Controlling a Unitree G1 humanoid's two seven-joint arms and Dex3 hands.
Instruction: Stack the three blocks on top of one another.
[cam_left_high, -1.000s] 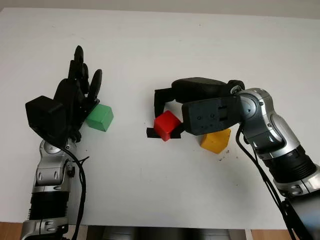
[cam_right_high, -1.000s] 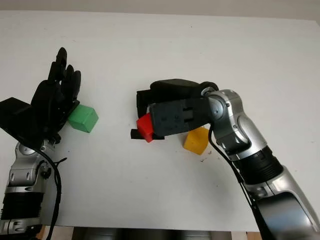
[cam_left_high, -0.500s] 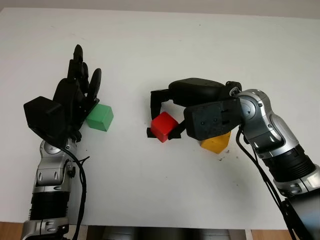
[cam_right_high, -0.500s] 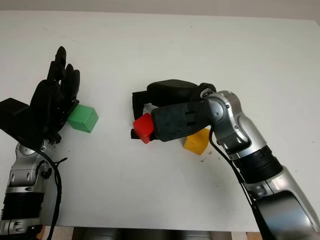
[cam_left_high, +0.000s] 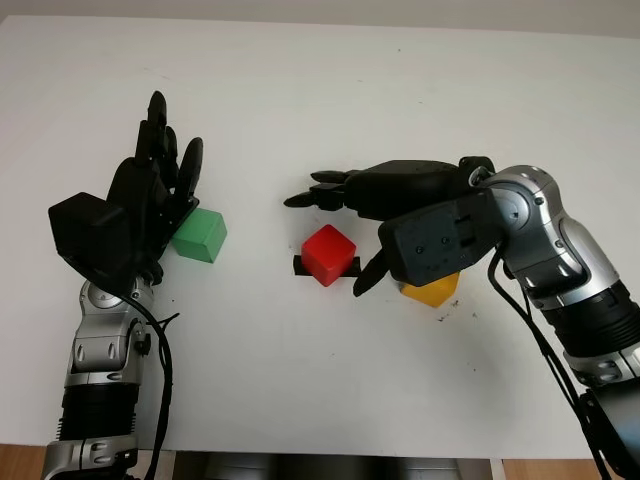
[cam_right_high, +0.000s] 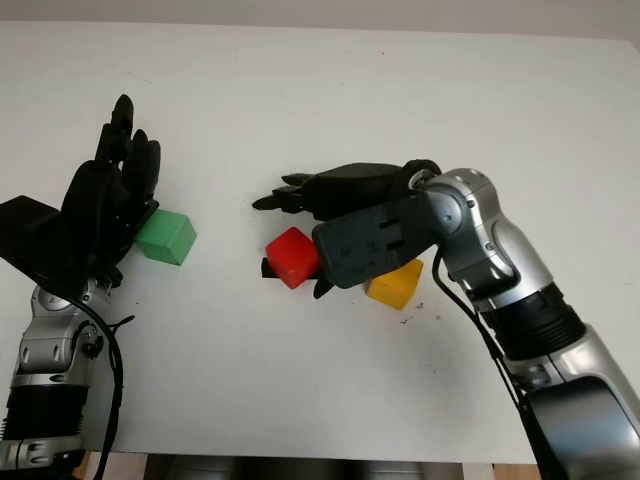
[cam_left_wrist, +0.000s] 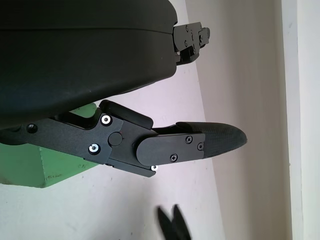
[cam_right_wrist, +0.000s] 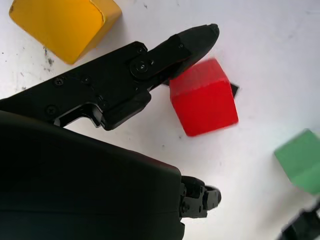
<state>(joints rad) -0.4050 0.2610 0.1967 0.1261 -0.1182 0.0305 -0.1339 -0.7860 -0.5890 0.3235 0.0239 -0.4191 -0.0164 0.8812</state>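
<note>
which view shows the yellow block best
The right wrist view: the yellow block lies close, with faces and edges plain. In both eye views the right hand covers much of it, leaving its lower part visible.

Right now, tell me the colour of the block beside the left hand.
Green block; the left eye view shows it best.

Plain white surface (cam_left_high: 300, 380) with a red block (cam_left_high: 329, 254), a green block (cam_left_high: 200, 235) and a yellow block (cam_left_high: 432, 291), plus black fingers (cam_left_high: 322, 178) on silver arms (cam_left_high: 570, 270).
</note>
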